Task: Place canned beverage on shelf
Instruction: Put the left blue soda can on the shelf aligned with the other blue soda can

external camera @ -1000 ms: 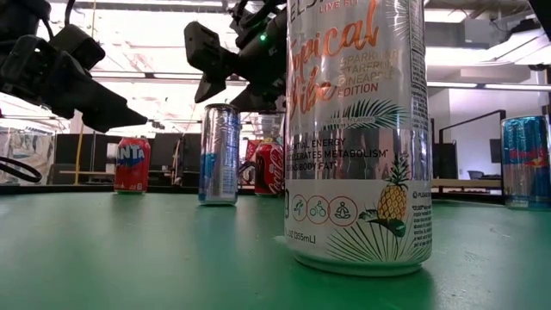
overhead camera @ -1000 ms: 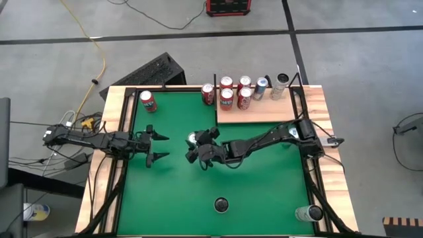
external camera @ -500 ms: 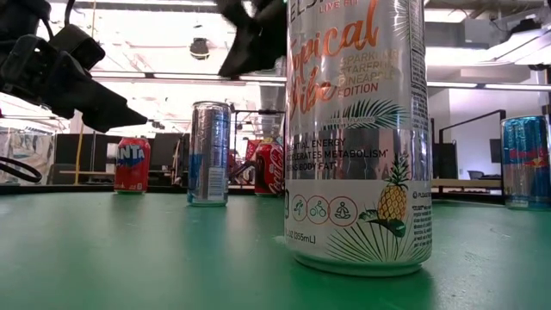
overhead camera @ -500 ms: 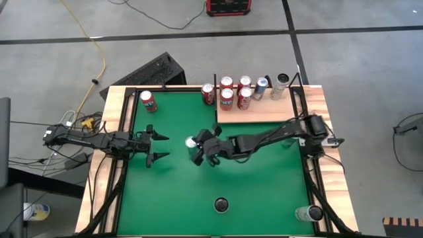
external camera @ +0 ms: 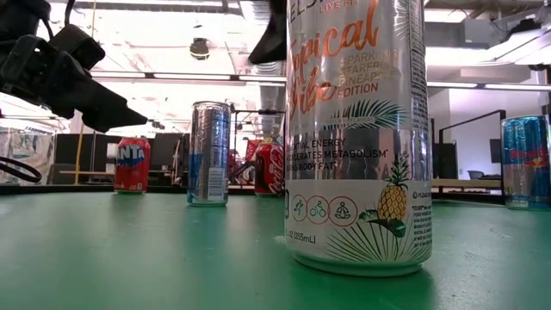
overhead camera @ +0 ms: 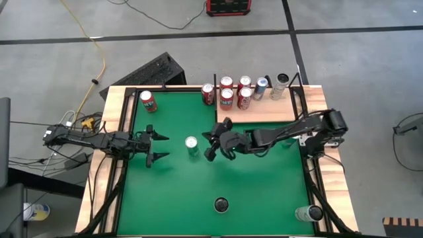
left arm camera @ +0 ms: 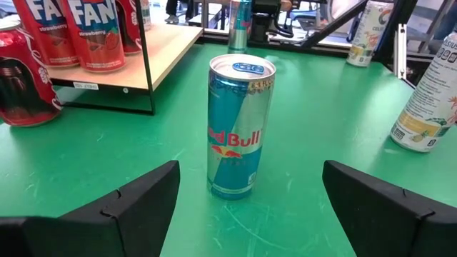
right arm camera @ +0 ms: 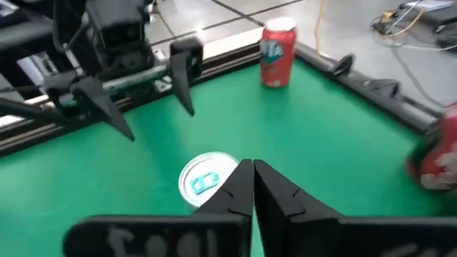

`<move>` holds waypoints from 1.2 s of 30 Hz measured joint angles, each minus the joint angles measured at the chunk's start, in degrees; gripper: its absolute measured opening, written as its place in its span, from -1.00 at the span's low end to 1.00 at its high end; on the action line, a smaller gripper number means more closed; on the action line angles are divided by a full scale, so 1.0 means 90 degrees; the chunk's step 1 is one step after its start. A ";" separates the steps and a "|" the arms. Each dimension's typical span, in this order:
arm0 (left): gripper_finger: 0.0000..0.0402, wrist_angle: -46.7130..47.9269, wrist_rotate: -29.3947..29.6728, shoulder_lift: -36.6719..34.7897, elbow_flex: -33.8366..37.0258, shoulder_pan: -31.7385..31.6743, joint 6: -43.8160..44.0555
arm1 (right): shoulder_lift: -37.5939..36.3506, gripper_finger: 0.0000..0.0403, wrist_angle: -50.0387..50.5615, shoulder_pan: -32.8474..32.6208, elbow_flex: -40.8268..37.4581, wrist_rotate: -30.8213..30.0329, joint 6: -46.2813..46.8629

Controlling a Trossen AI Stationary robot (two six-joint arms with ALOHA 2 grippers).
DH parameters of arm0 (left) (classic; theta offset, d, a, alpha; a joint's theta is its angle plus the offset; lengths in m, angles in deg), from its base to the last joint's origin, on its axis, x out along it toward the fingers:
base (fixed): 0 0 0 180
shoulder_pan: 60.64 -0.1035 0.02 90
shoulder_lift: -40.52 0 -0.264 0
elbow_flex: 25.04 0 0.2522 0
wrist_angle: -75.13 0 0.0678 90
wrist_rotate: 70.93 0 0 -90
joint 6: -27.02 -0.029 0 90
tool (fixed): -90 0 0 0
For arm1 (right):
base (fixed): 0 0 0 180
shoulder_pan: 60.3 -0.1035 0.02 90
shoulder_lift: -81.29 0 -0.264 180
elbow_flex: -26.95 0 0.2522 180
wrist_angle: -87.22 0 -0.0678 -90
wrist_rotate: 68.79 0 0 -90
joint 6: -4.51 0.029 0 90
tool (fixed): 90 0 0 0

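Mid-table, the slim Red Bull can (overhead camera: 192, 146) stands upright on the green table (overhead camera: 178, 192), free on all sides, nothing touching it. Right gripper (overhead camera: 221, 139) sits just beside it on the shelf side, above the can's top in the right wrist view, fingers pressed together, holding nothing. Left gripper (overhead camera: 154, 145) hovers near the can on the other side, jaws spread wide and empty; the can sits ahead of that gap, between the two fingers (left arm camera: 121, 207) in the left wrist view.

Shelf (overhead camera: 258, 111) occupies the far right corner; pale board, thin black posts at its edges. Its front half is bare; cans crowd the back edge: red Fanta strawberry cans (left arm camera: 71, 32), a blue-silver can (overhead camera: 261, 87) and a pale tall can (overhead camera: 282, 86). One dark red can (overhead camera: 208, 94) stands on the green just beside the shelf's left post.

Red Fanta can (overhead camera: 147, 100) near the far left corner, well apart from the rest. Tall Celsius can (external camera: 357, 129) at the near edge, mid-width: reads "Tropical Vibe", "LIVE FIT", "ACCELERATES METABOLISM", pineapple graphic. Another can (overhead camera: 309, 213) stands in the near right corner. Wide open green between the Red Bull can and the near edge.
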State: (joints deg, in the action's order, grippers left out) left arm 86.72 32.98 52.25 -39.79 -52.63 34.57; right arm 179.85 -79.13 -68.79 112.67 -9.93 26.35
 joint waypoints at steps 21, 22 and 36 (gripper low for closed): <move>0.64 -0.0002 0.0000 0.0000 0.0000 0.0000 -0.0001 | 0.1119 0.81 -0.1729 -0.0041 0.0022 -0.0188 -0.0747; 0.64 -0.0001 0.0000 0.0000 0.0000 -0.0001 -0.0001 | 0.1200 0.82 -0.1786 -0.0041 0.0019 -0.0187 -0.0749; 0.64 -0.0002 -0.0002 0.0000 0.0000 -0.0001 0.0000 | 0.2380 0.83 -0.3603 -0.0039 0.0017 -0.0706 -0.1079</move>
State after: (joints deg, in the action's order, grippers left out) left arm 86.70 32.97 52.25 -39.79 -52.64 34.58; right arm 201.27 -111.56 -69.14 112.83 -16.29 16.64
